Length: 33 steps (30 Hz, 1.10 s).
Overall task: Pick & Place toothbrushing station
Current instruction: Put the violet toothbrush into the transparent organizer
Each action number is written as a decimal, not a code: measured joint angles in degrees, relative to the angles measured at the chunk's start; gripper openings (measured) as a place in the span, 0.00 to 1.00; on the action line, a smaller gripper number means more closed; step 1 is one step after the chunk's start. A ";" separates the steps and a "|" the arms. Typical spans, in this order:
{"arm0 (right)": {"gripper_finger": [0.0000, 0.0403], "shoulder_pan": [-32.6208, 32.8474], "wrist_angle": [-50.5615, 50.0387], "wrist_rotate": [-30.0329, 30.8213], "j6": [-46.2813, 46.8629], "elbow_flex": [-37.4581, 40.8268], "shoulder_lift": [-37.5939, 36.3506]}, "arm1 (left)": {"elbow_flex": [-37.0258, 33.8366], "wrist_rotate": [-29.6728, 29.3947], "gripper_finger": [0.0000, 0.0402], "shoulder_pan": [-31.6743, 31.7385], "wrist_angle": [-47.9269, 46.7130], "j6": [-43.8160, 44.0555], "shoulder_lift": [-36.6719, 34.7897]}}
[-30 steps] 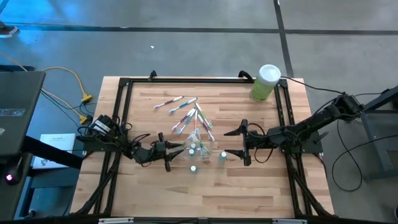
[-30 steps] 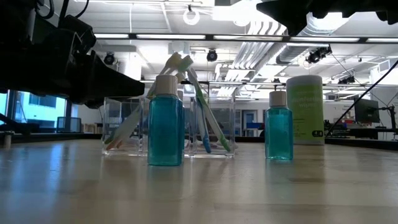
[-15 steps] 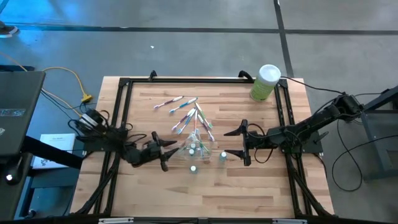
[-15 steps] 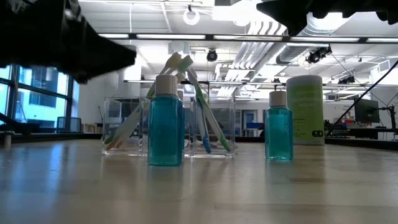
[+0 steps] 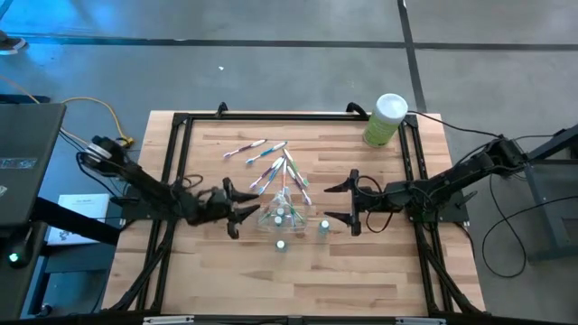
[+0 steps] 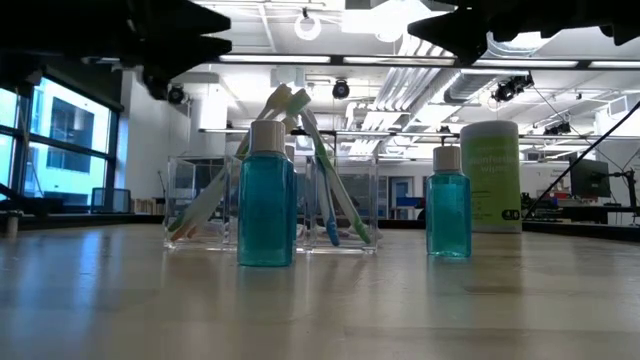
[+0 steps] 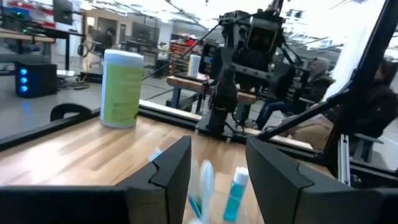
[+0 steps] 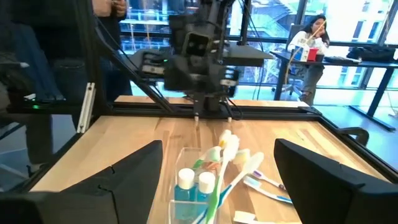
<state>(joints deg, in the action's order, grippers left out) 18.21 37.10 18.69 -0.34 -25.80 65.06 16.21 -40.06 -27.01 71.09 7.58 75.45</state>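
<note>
The clear holder (image 5: 285,215) stands on the wooden table (image 5: 226,280) with several pastel toothbrushes (image 8: 227,163) leaning in it and two small blue white-capped bottles (image 8: 194,184) inside. Other toothbrushes (image 5: 267,162) lie loose on the table beyond it. Two more blue bottles (image 5: 281,244) (image 5: 324,226) stand on the table beside it; they also show in the low view (image 6: 266,196) (image 6: 448,203). My left gripper (image 5: 244,208) is open, raised just left of the holder. My right gripper (image 5: 336,203) is open, right of the holder, fingers pointing at it.
A tall green canister with a white lid (image 5: 386,119) stands at the far right corner. A black frame (image 5: 178,162) runs round the table. Bare wood lies toward the near edge. People sit in the room beyond the table (image 8: 314,37).
My left gripper has risen from low above the table, out of the low view's middle, and has gone a little toward the far edge, nearer the holder. The holder, brushes and bottles have stayed where they were.
</note>
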 joint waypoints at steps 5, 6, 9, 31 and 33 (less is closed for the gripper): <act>0.75 0.01 0.46 -2.02 -1.24 0.00 0.00 | 2.20 7.56 0.37 7.49 -14.56 0.18 -9.37; 0.75 -0.01 0.49 -2.00 -1.38 0.00 0.00 | 3.15 8.47 0.37 9.00 -19.25 0.22 -11.42; 0.75 -0.01 0.42 -1.96 -1.44 0.00 0.00 | 7.33 10.23 0.37 13.24 -36.78 1.66 -17.25; 0.75 -4.10 -3.78 -2.19 3.54 0.02 0.00 | 20.58 32.29 0.37 44.28 -96.06 6.03 -28.60; 0.75 -4.12 -3.77 -2.20 3.54 0.02 0.00 | 20.58 33.77 0.37 47.13 -98.08 3.68 -27.99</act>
<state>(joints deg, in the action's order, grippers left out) 14.09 33.32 16.49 3.20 -25.78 65.06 36.80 -6.30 20.13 -26.99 11.27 47.45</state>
